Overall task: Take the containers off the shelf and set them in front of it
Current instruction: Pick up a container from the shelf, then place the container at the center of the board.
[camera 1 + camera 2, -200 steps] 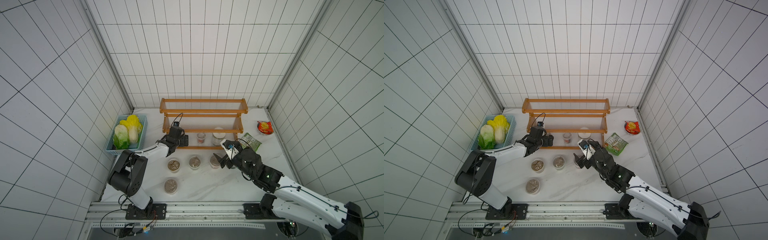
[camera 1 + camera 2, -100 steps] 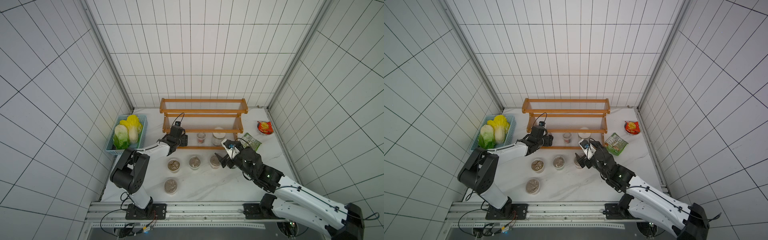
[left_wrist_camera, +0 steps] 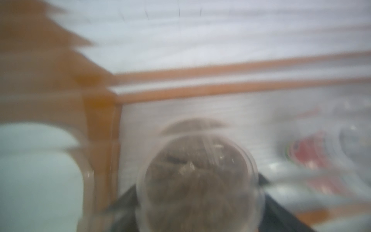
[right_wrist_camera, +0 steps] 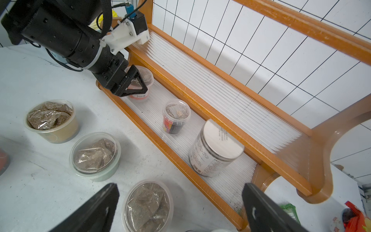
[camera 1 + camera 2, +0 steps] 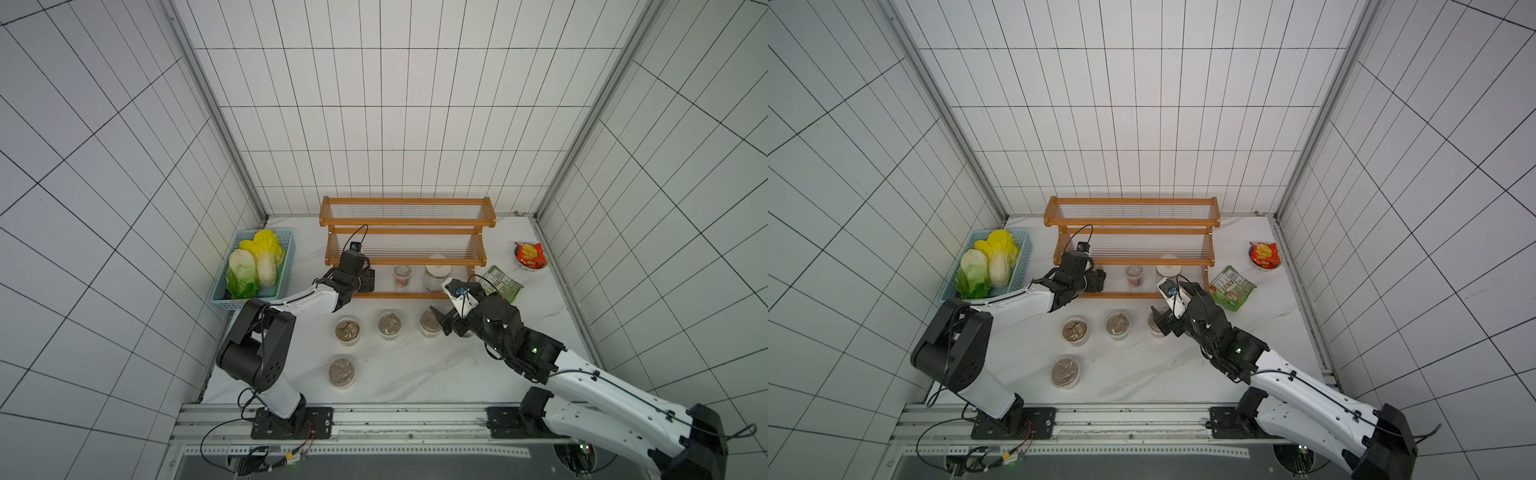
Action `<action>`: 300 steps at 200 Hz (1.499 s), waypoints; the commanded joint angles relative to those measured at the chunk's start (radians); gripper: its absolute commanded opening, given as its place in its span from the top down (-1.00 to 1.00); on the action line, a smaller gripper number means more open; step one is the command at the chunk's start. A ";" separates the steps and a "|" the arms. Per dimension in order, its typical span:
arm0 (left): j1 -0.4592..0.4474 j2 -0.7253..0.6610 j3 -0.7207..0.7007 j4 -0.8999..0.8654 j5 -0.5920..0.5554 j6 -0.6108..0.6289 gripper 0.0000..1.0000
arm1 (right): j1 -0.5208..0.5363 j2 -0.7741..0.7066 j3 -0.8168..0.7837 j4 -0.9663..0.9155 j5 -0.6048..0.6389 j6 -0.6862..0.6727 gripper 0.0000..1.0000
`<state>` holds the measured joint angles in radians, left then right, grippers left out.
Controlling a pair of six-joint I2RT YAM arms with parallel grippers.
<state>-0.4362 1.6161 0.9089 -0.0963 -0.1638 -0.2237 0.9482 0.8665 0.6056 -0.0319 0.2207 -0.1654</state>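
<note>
The shelf [image 5: 407, 226] [image 5: 1129, 224] stands at the back of the table. On its bottom tier are a red-labelled clear cup [image 5: 402, 275] [image 4: 176, 117] and a white-lidded jar [image 5: 437, 276] [image 4: 216, 148]. At the left end of that tier my left gripper [image 5: 368, 280] [image 4: 140, 80] is shut on another clear cup [image 3: 198, 180], which still rests on the tier. Several lidded cups [image 5: 347, 330] [image 5: 390, 324] [image 5: 341, 372] sit on the table in front. My right gripper [image 5: 446, 322] [image 4: 180, 209] hangs open over the rightmost cup [image 4: 147, 204], holding nothing.
A light blue basket [image 5: 286, 249] with cabbages stands left of the shelf, close to the left arm. A green snack packet [image 5: 500, 284] and a red one [image 5: 528, 255] lie right of the shelf. The shelf's right leg [image 4: 321, 180] is near my right fingers.
My left jaws have narrowed onto the cup at the shelf's left end. The right arm has barely moved, jaws still wide.
</note>
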 commanded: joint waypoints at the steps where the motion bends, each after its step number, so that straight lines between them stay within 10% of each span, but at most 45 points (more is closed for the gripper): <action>1: -0.013 -0.064 0.003 -0.011 -0.002 0.001 -0.54 | -0.010 -0.004 0.023 -0.009 -0.007 0.000 -0.99; 122: -0.219 -0.410 -0.106 -0.302 -0.061 -0.073 -0.54 | -0.017 -0.032 0.011 -0.008 -0.010 -0.007 -0.98; 189: -0.601 -0.628 -0.206 -0.490 -0.198 -0.256 -0.54 | -0.044 -0.080 0.000 -0.046 0.029 -0.031 -0.98; 248: -0.906 -0.602 -0.265 -0.509 -0.330 -0.457 -0.55 | -0.084 -0.136 0.006 -0.129 0.035 -0.056 -0.98; 300: -0.978 -0.476 -0.326 -0.416 -0.350 -0.544 -0.55 | -0.088 -0.145 0.005 -0.155 0.035 -0.044 -0.98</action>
<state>-1.3945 1.1084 0.6018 -0.5716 -0.4629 -0.7048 0.8696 0.7284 0.6056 -0.1589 0.2478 -0.2096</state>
